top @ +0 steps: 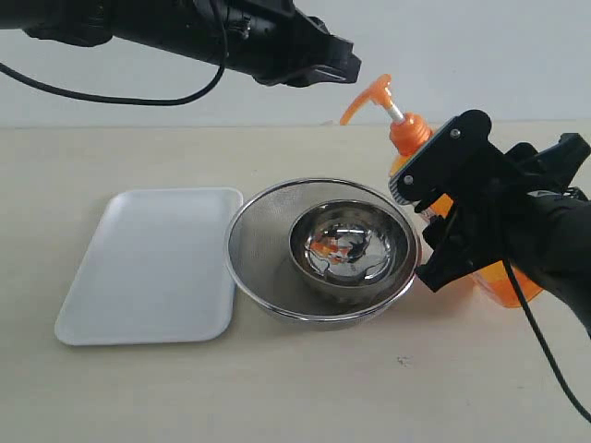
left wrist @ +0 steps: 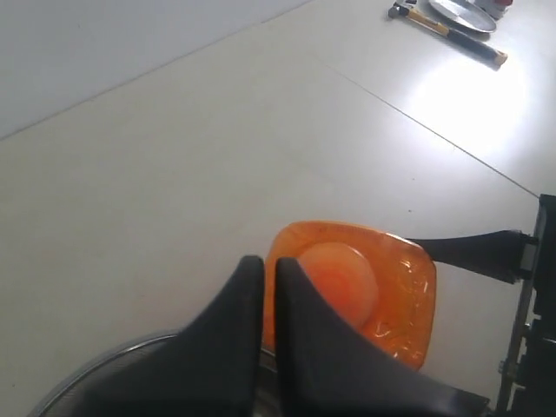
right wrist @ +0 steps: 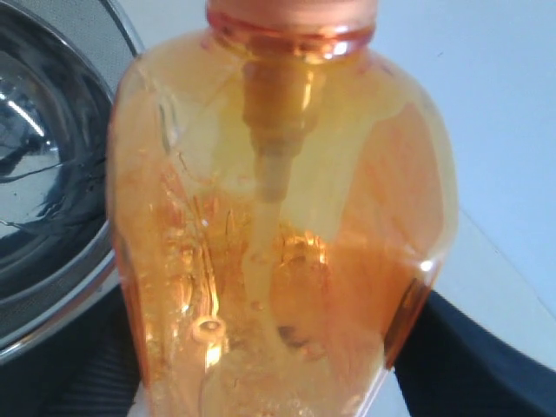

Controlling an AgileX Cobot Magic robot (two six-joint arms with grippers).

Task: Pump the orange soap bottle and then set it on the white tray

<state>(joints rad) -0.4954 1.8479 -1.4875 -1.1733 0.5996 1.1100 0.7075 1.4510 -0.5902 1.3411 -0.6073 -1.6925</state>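
Note:
The orange soap bottle [top: 500, 282] leans toward the strainer at the right, and its pump head [top: 367, 96] points left on a white stem. My right gripper [top: 417, 231] is shut on the bottle's body. In the right wrist view the bottle [right wrist: 287, 226] fills the picture between the black fingers [right wrist: 486, 365]. My left gripper [top: 346, 66] hovers just above and left of the pump head. Its jaws are shut with nothing between them, and from there the bottle [left wrist: 395, 291] is seen from above. The white tray [top: 152, 263] lies flat at the left.
A round steel mesh strainer [top: 251, 249] holding a shiny steel bowl [top: 355, 268] stands between the tray and the bottle. Its rim [right wrist: 52, 287] lies close beside the bottle. A hammer [left wrist: 452, 30] and a metal disc [left wrist: 465, 13] lie far off on the table.

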